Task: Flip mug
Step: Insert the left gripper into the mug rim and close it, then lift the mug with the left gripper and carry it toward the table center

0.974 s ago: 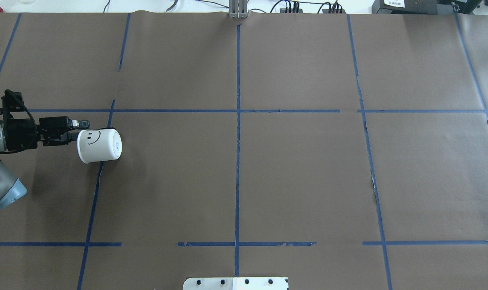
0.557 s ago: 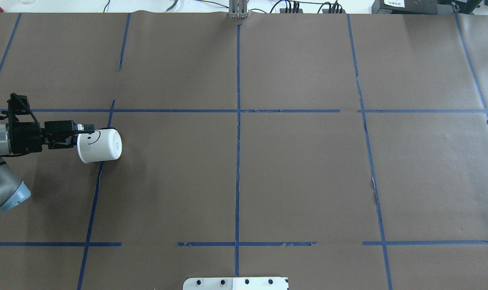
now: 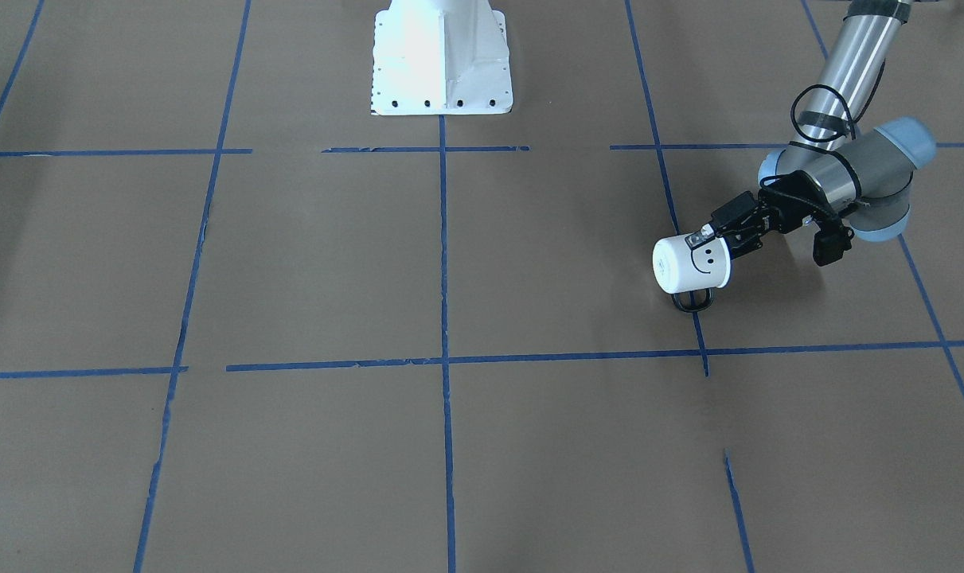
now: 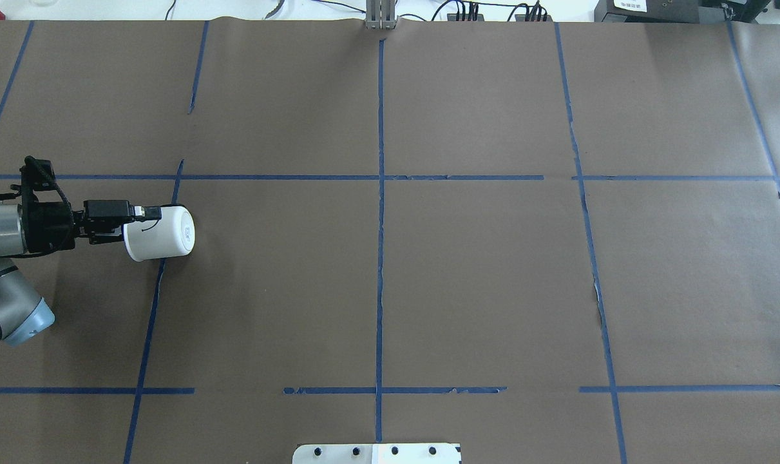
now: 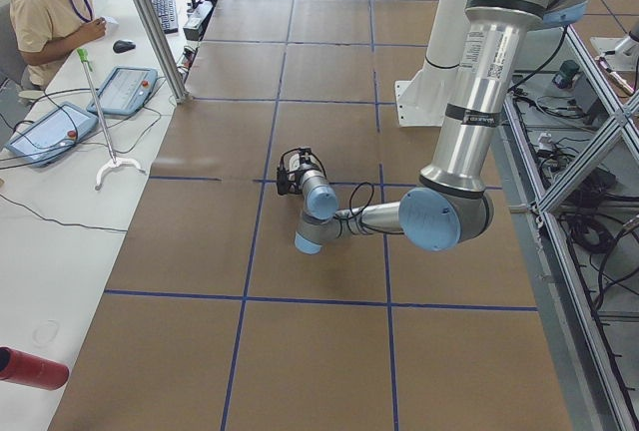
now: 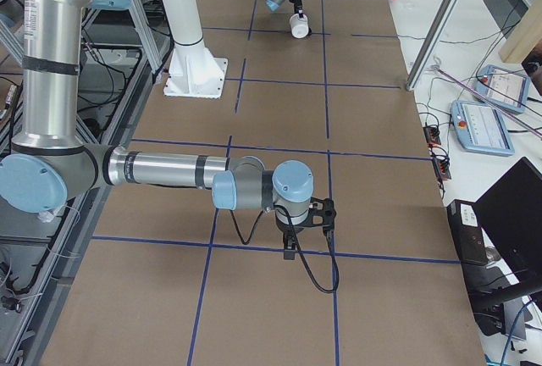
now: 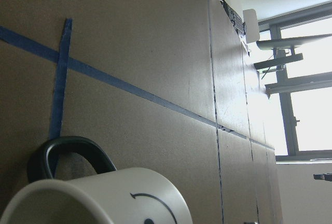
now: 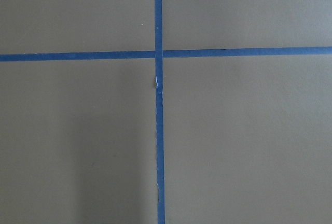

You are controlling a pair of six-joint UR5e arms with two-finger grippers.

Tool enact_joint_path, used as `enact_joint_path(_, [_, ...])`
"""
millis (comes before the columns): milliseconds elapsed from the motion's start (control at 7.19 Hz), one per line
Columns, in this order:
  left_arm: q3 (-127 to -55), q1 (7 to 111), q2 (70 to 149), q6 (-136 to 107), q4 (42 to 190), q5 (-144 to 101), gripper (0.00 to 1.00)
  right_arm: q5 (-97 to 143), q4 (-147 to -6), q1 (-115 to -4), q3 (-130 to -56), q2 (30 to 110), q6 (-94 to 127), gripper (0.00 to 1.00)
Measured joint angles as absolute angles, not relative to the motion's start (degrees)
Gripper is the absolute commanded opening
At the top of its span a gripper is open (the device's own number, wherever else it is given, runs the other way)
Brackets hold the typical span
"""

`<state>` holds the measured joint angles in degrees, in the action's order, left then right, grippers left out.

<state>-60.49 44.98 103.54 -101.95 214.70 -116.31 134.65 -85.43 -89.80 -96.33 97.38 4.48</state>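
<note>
The white mug (image 4: 164,241) with a black smiley lies tipped on its side at the table's left. Its base faces right and its rim faces my left arm. It also shows in the front view (image 3: 684,267) with its dark handle (image 3: 692,301) against the paper, and in the left wrist view (image 7: 104,198). My left gripper (image 4: 132,224) is at the mug's rim. One finger lies over the smiley side and the other at the mouth, and the jaws look open. My right gripper (image 6: 289,252) shows only in the right side view, pointing down at the table; I cannot tell whether it is open.
Brown paper with blue tape lines (image 4: 380,225) covers the table. The white robot base plate (image 3: 442,64) stands at the robot's edge. An operator (image 5: 45,12) sits beyond the far side with tablets and cables.
My left gripper has moved right and lower onto the mug's rim, now covering most of the smiley. The mug has not moved.
</note>
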Motion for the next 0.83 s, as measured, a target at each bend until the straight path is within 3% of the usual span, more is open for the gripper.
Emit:
enact_joint_path(557, [-63.0, 44.9, 103.4, -105.7, 214.5, -115.9, 0.0, 134.6, -85.4, -89.8, -96.3, 97.4, 4.5, 1.0])
enact_joint_path(835, [-70.5, 45.0, 102.9, -111.1, 206.3, -115.8, 0.0, 134.6, -85.4, -89.8, -96.3, 97.4, 4.5, 1.0])
